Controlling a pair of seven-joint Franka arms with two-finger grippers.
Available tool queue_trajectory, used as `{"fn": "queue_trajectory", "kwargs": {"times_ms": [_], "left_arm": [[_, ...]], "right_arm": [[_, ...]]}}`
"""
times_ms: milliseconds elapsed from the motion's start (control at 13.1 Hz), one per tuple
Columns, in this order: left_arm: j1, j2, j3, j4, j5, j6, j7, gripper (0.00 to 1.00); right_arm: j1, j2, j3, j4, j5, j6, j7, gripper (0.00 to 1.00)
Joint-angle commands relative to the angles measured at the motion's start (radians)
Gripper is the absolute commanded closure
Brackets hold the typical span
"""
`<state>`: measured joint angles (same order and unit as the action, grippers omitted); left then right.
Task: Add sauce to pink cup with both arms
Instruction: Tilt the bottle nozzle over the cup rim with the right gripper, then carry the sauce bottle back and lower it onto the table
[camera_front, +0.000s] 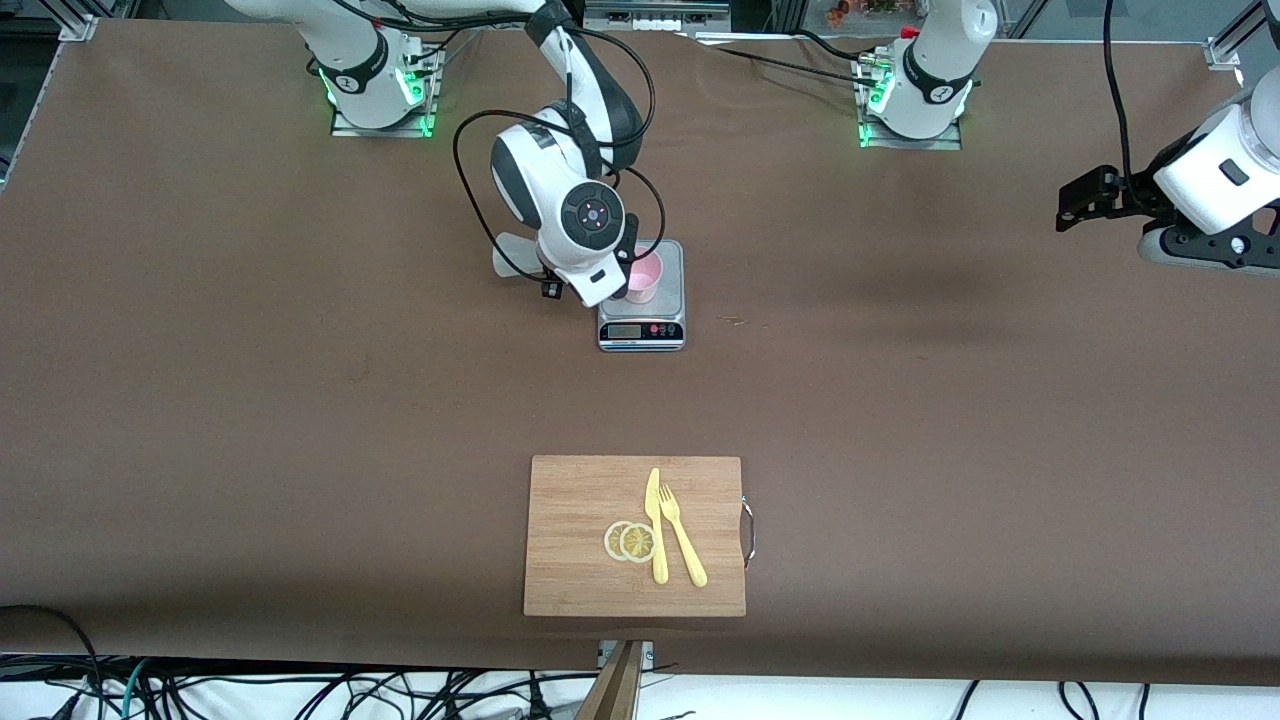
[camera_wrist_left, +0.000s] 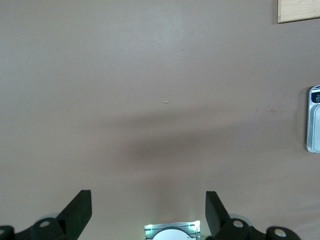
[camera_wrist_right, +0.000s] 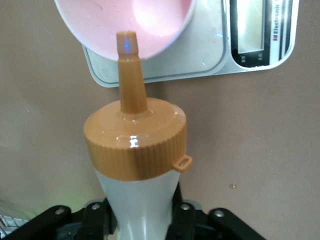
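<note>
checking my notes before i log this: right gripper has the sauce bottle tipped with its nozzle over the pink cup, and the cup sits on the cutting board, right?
Not quite. The pink cup sits on the grey scale, not the cutting board; the front view shows it. The rest holds: the right gripper has the sauce bottle tipped, nozzle over the cup.

Count: one pale pink translucent plastic cup, one grey digital scale, one whitish squeeze bottle with orange cap, one bamboo cutting board, two lemon slices, one yellow plastic knife, one yellow plastic fork.
</note>
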<state>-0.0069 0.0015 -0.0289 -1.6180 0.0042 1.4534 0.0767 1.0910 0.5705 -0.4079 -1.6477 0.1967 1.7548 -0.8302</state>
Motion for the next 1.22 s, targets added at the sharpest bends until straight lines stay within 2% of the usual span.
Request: {"fn": "queue_trajectory", "kwargs": {"times_ms": [0, 153, 305, 687, 916, 1145], "left_arm": [[-0.005, 0.000, 0.006, 0.009, -0.004, -0.011, 0.014, 0.00], [-0.005, 0.000, 0.006, 0.009, -0.004, -0.011, 0.014, 0.00], [-0.005, 0.000, 0.006, 0.009, -0.004, -0.011, 0.014, 0.00], [-0.005, 0.000, 0.006, 0.009, -0.004, -0.011, 0.012, 0.00], [-0.005, -0.001, 0.006, 0.009, -0.004, -0.011, 0.012, 0.00], [-0.005, 0.000, 0.006, 0.009, -0.004, -0.011, 0.014, 0.00]], "right_arm": [[-0.016, -0.011, -0.020, 0.071, 0.012, -0.087, -0.006, 0.55], [-0.063, -0.046, -0.035, 0.089, 0.090, -0.121, -0.053, 0.55], [-0.133, -0.098, -0.032, 0.085, 0.110, -0.147, -0.101, 0.55], [-0.380, -0.228, 0.006, 0.024, 0.223, -0.163, -0.320, 0.55], [-0.616, -0.296, 0.093, -0.049, 0.265, -0.170, -0.508, 0.55], [-0.796, -0.305, 0.104, -0.105, 0.357, -0.192, -0.750, 0.55]]}}
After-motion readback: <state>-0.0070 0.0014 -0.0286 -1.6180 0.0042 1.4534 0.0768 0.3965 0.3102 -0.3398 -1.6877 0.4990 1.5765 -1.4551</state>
